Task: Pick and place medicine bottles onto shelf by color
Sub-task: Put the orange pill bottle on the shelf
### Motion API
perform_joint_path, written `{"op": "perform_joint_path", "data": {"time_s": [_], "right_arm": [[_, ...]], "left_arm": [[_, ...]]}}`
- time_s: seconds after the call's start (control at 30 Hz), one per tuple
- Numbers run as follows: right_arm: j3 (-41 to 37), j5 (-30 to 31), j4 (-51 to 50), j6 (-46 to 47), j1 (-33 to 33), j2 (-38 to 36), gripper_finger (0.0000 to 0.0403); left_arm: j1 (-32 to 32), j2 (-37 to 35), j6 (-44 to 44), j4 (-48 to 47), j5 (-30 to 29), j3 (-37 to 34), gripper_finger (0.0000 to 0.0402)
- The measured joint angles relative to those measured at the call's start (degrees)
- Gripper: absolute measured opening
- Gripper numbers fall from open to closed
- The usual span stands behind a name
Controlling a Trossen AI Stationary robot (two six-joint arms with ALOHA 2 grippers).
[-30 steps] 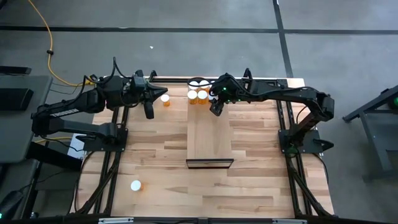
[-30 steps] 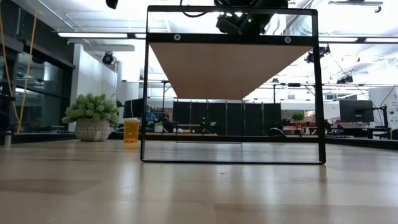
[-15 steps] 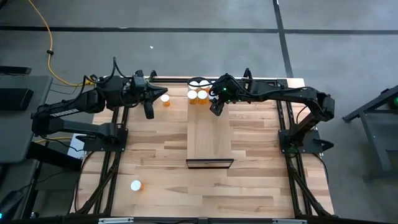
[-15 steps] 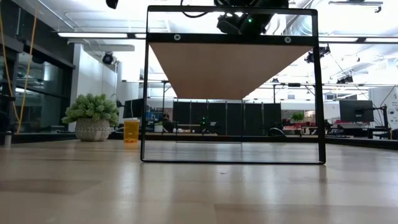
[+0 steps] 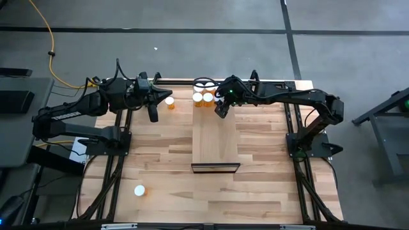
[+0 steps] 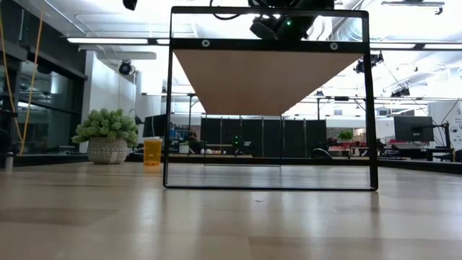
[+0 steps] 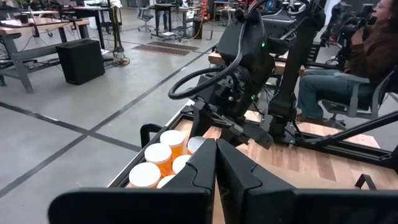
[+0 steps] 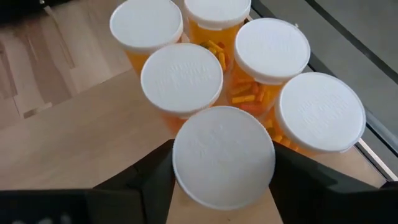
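Six medicine bottles (image 8: 182, 78) stand in a cluster at the far end of the shelf (image 5: 215, 144), while two more wait on the table (image 5: 268, 185), one (image 5: 170, 101) near the shut left gripper (image 5: 153, 115) and one (image 5: 139, 190) near the front edge. Only the right wrist view shows the right gripper (image 8: 221, 168) with its jaws part open around the nearest bottle (image 8: 224, 155); whether they press on it I cannot tell.
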Motion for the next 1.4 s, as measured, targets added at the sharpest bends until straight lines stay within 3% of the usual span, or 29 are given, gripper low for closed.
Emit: {"op": "perform_joint_path", "data": {"time_s": [0.37,0.67,0.93,1.07,1.23,1.4], "right_arm": [[0.0,0.0,-0.1,-0.4,0.0,0.0,0.0278],[2.3,0.1,-8.1,-7.4,0.0,-2.3,0.0283],[2.0,-0.6,-15.0,-8.8,-0.1,-10.9,0.0283],[-9.1,-3.7,-5.7,-3.7,-0.1,-20.2,0.0283],[-26.1,-12.4,18.0,11.9,0.6,-32.6,0.0283],[-33.9,-14.7,37.1,19.4,0.5,-39.4,0.0283]], "left_arm": [[0.0,0.0,-0.9,0.0,-0.1,0.0,0.0000],[0.0,0.0,-0.9,0.0,-0.1,0.0,0.0000],[0.0,-0.1,0.0,0.0,-0.2,0.0,0.0000],[0.0,-0.1,1.5,0.1,-0.2,0.0,0.0000],[0.0,-0.1,4.1,2.2,-0.1,0.0,0.0000],[0.0,-0.9,1.5,7.5,5.2,-3.4,0.0000]]}}
